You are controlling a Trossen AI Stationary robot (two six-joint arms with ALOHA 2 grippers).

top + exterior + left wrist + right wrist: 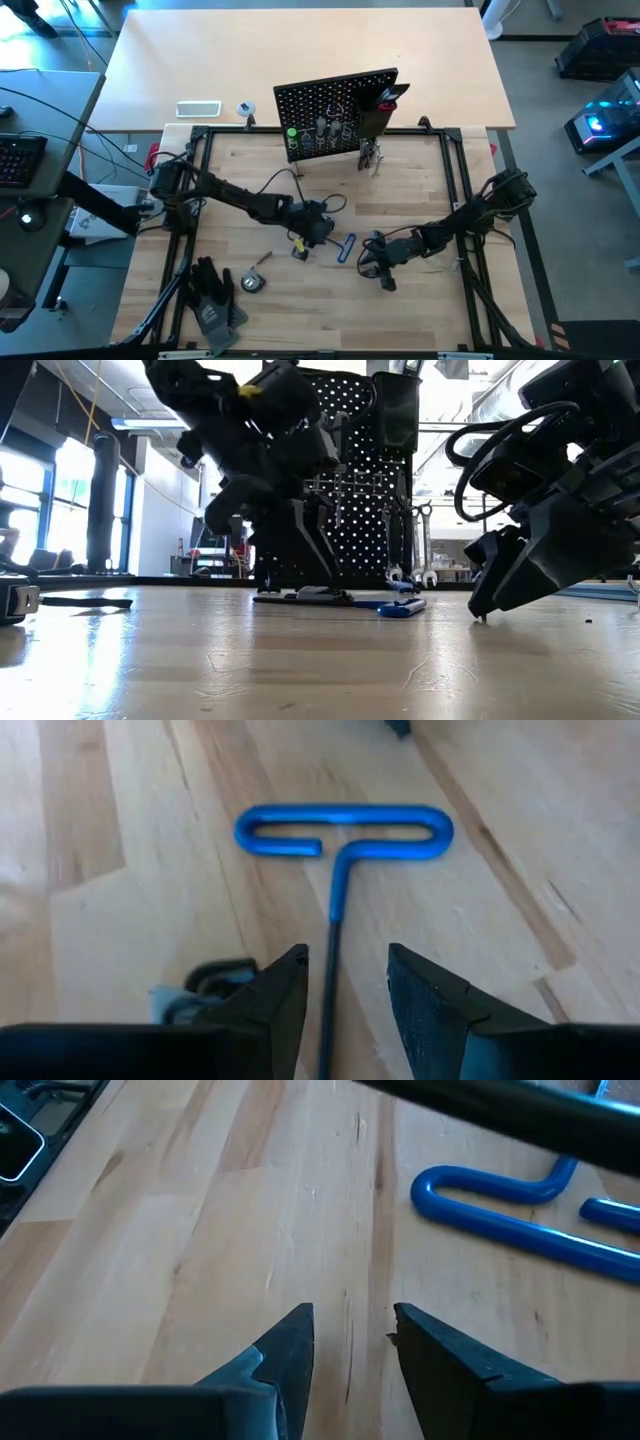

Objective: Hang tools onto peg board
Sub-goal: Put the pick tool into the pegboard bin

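The blue-handled hex key (345,830) lies flat on the wooden table near its middle, handle (347,247) toward the right arm. My left gripper (347,970) slants down over its black shaft (331,990). The gripper is open, one finger on each side of the shaft and a gap showing on both sides. My right gripper (353,1330) is open just right of the handle (500,1220), low over bare wood, with nothing between its fingers. The black peg board (335,110) stands upright at the table's far edge with several tools hanging on it.
Black work gloves (215,295) lie at the near left, with a small round thing (252,282) and a short tool (262,260) beside them. A small blue-and-black thing (200,990) sits beside my left finger. A white flat device (198,109) lies beyond the board's left.
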